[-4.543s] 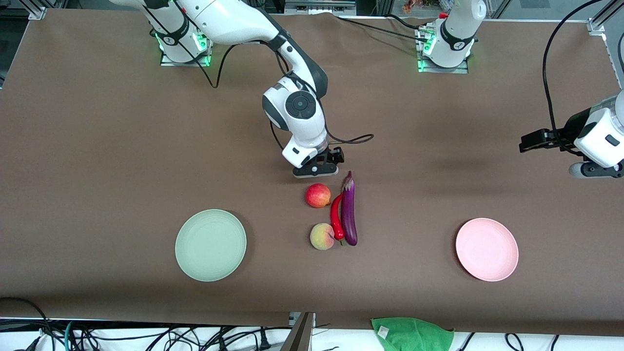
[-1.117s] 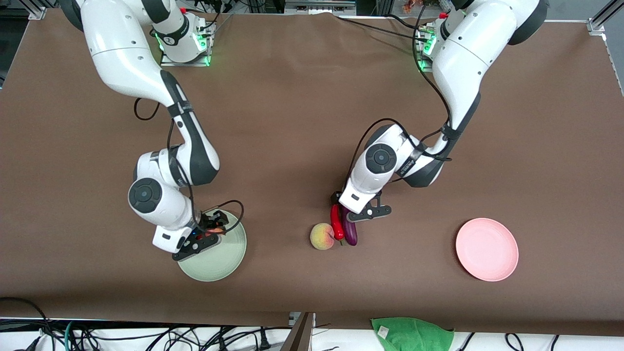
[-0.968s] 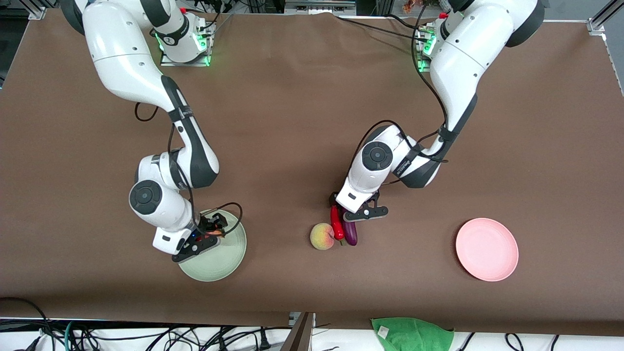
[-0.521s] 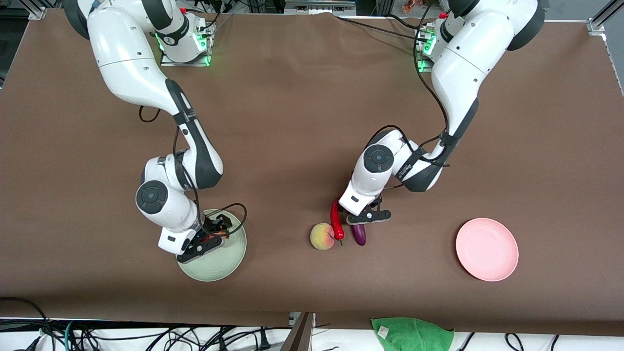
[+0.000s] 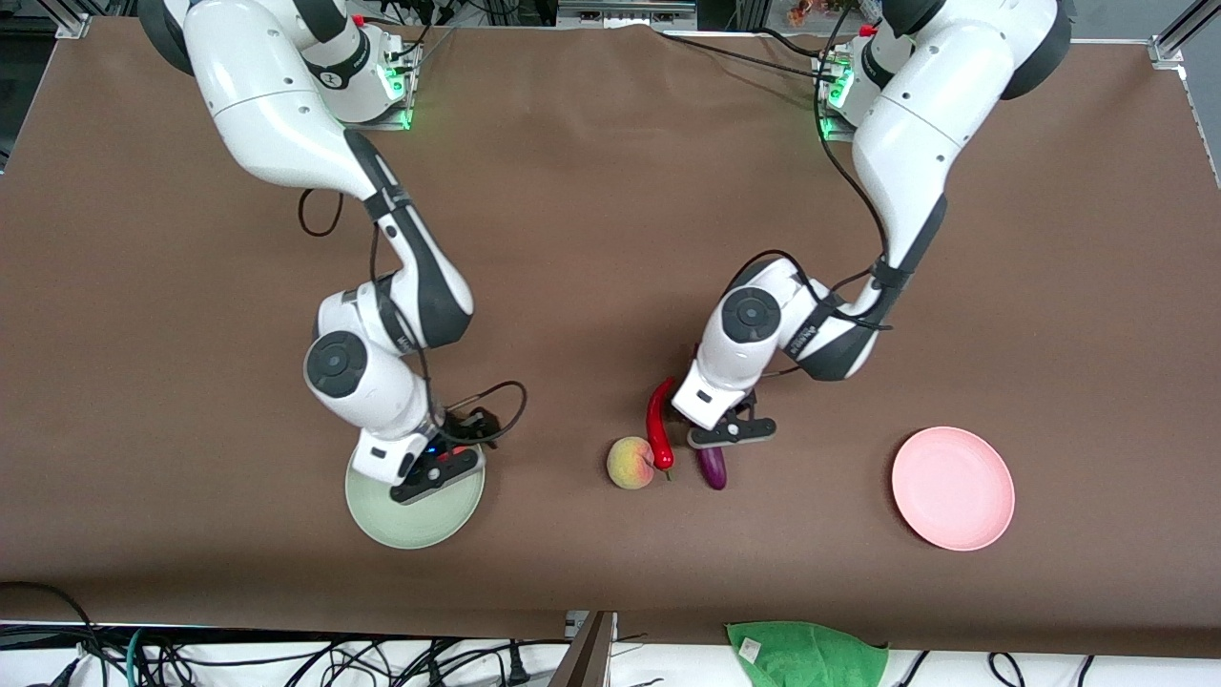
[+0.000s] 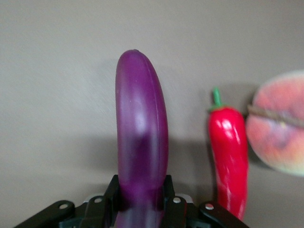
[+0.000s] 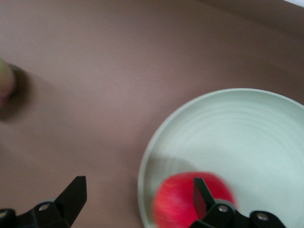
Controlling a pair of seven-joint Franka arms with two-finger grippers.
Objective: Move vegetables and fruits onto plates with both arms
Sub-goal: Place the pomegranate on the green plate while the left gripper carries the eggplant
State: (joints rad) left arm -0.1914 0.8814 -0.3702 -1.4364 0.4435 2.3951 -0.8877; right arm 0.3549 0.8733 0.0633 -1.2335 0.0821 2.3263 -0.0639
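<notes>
We see the red fruit (image 7: 192, 199) lying in the mint green plate (image 5: 382, 515), the right gripper (image 7: 137, 202) spread wide just above it. The pink plate (image 5: 952, 489) carries nothing. The left gripper (image 5: 730, 434) clamps the eggplant (image 6: 141, 142), beside the chili pepper (image 5: 658, 420) and the peach (image 5: 630, 463) on the table.

A: Light over the brown cloth-covered desk (image 5: 591, 191) is even and bright from overhead; the two white arms throw only soft, short shadows.

B: The wrist views are softer. The long glossy purple eggplant (image 6: 141, 147) carries a pale glare streak, and the round red pomegranate-like fruit (image 7: 192, 199) is smeared on the pale mint green plate (image 7: 247, 128).
</notes>
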